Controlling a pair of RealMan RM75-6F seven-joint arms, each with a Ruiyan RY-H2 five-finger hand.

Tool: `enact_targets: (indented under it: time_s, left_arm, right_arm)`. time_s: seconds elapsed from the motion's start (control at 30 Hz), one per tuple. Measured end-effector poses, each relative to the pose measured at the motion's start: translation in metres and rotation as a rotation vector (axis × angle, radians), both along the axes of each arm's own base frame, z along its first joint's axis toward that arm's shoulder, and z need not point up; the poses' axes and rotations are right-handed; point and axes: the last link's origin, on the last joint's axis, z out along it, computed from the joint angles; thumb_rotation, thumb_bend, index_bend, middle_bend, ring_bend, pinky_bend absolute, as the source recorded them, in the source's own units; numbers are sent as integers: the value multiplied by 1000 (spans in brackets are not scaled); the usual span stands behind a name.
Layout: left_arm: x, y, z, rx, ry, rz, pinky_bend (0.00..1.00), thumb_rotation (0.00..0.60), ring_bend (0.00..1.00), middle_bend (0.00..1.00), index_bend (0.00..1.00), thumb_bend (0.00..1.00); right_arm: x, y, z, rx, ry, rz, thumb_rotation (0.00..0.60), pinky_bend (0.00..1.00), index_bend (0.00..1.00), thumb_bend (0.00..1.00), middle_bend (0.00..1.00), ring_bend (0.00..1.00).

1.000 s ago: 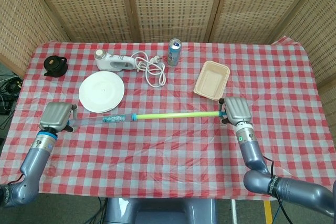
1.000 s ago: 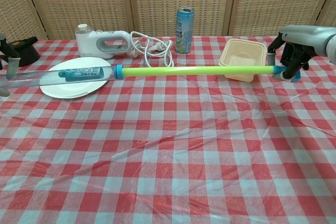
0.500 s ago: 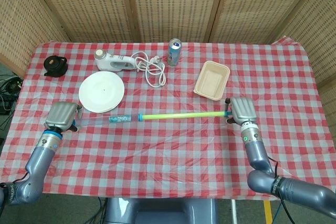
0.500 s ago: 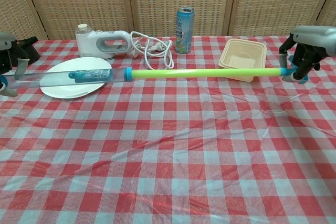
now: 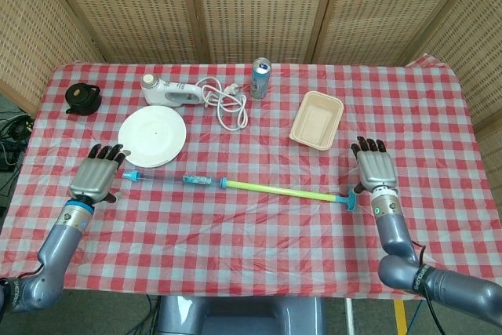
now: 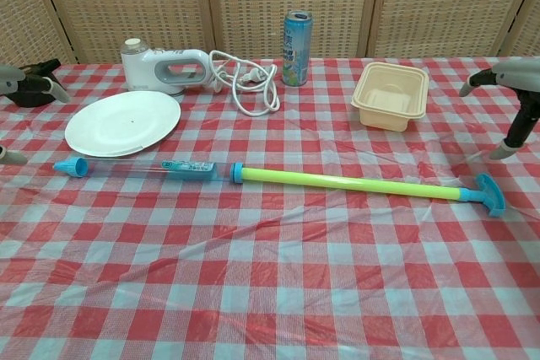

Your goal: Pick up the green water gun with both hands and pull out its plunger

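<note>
The water gun lies flat on the checked tablecloth with its plunger drawn far out. Its clear barrel (image 5: 169, 179) (image 6: 143, 168) runs from a blue nozzle at the left, and the green plunger rod (image 5: 278, 189) (image 6: 346, 181) slants right to a blue T-handle (image 5: 347, 202) (image 6: 489, 193). My left hand (image 5: 96, 175) hovers open just left of the nozzle, fingers spread; the chest view shows only its fingertips (image 6: 49, 87) at the left edge. My right hand (image 5: 375, 169) (image 6: 515, 103) is open above and right of the T-handle, not touching it.
A white plate (image 5: 152, 137) (image 6: 123, 123) lies behind the barrel. Further back are a white hand mixer with cord (image 5: 171, 92) (image 6: 165, 69), a drink can (image 5: 260, 78) (image 6: 297, 36), a beige food container (image 5: 317, 119) (image 6: 390, 95) and a black object (image 5: 82, 98) at far left.
Both hands let go of the water gun and opened. The gun dropped from the air onto the cloth, now lying slightly slanted with the plunger still extended.
</note>
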Motion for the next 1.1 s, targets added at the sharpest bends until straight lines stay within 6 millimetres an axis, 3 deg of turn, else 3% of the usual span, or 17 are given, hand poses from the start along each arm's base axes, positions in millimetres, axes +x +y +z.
enact_targets:
  time_s: [0.3,0.6,0.83,1.1]
  left_arm:
    - [-5,-22,6,39,-111,-35,0,600,0,0,10,232]
    - [-21,-61,21,224,-142,-193,0,600,0,0,0,226]
    - [-50,-109,20,304,-159,-201,0,600,0,0,0,223]
    - [-59,-134,20,331,-167,-216,0,600,0,0,0,221]
  right_arm:
    - [2,16,-2,-8,-43,49,600,0,95,213,0,0]
    - [0,49,2,-62,-79,238,600,0,10,208,0,0]
    - [-29,96,11,-148,-92,336,600,0,0,207,0,0]
    - [-47,125,23,-198,-119,356,600,0,0,207,0,0]
